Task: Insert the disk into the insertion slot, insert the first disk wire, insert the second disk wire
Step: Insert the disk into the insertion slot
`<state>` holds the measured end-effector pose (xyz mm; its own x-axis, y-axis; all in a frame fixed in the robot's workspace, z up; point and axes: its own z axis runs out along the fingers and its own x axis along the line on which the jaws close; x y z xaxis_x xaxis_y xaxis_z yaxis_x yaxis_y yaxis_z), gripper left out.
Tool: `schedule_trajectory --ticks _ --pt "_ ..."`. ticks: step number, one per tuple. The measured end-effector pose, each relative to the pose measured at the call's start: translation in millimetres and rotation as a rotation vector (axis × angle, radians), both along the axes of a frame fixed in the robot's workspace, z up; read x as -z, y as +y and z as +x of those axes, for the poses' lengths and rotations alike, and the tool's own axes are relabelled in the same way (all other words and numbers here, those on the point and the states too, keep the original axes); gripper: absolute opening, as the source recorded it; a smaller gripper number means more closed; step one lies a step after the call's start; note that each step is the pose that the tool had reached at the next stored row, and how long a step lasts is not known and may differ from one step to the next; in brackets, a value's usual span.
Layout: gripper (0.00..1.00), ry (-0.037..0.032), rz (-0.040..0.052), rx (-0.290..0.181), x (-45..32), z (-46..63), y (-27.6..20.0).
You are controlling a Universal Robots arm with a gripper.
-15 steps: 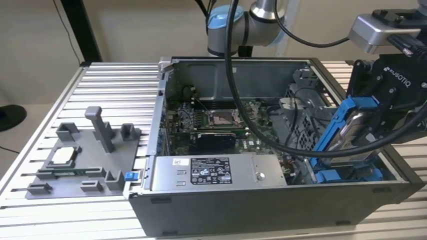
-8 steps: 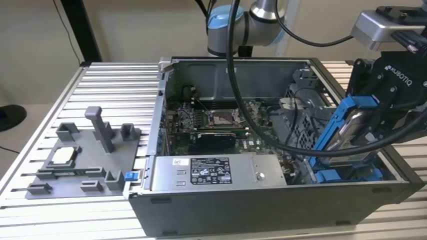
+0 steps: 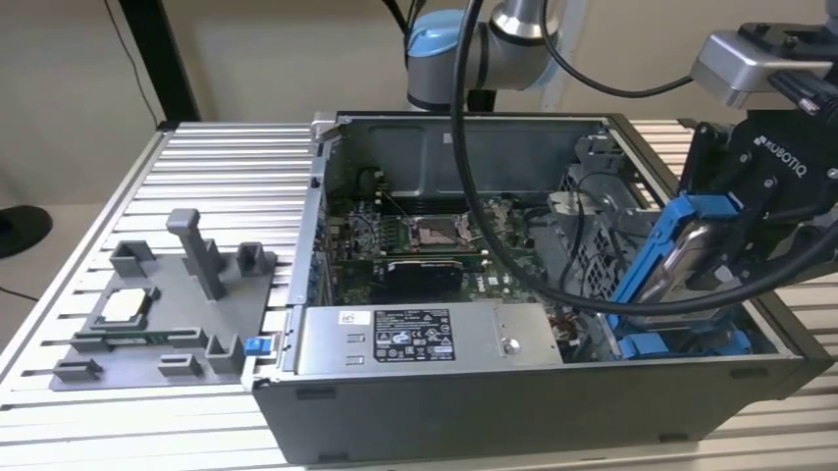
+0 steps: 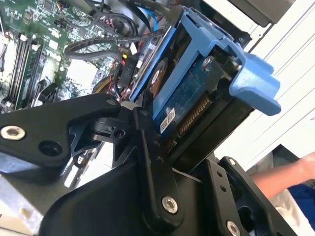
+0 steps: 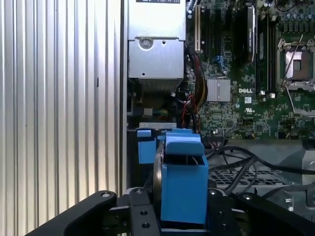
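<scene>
My gripper (image 3: 717, 263) is shut on the disk (image 3: 681, 257), a silver drive in a bright blue carrier frame. I hold it tilted on edge above the front corner of the open computer case, on the exterior view's right. Just below it lies the insertion slot (image 3: 681, 343), a grey bay with blue fittings. In the second wrist view the disk (image 4: 189, 86) sits between the black fingers (image 4: 147, 147) with its circuit side showing. The first wrist view looks down past the carrier (image 5: 184, 189) to the slot's blue fittings (image 5: 146, 147). I cannot tell which of the case's cables are the disk wires.
A grey power supply box (image 3: 419, 339) lies along the case front beside the slot. The motherboard (image 3: 419, 235) and a perforated cage (image 3: 596, 231) lie behind. Black cables (image 3: 524, 245) hang across the case. A grey fixture (image 3: 157, 304) stands on the ribbed table. A person's hand (image 4: 290, 174) is nearby.
</scene>
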<state>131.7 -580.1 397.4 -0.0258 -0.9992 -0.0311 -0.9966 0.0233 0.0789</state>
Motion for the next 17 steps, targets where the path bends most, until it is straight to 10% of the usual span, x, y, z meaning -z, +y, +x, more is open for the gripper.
schedule_trajectory --ticks 14,15,17 --pt "0.00 -0.0004 0.0061 0.000 14.5 2.3 0.2" --pt "1.00 -0.0003 0.0058 -0.001 14.6 2.5 0.2" --pt "1.00 0.0000 0.0052 0.000 14.5 2.3 0.1"
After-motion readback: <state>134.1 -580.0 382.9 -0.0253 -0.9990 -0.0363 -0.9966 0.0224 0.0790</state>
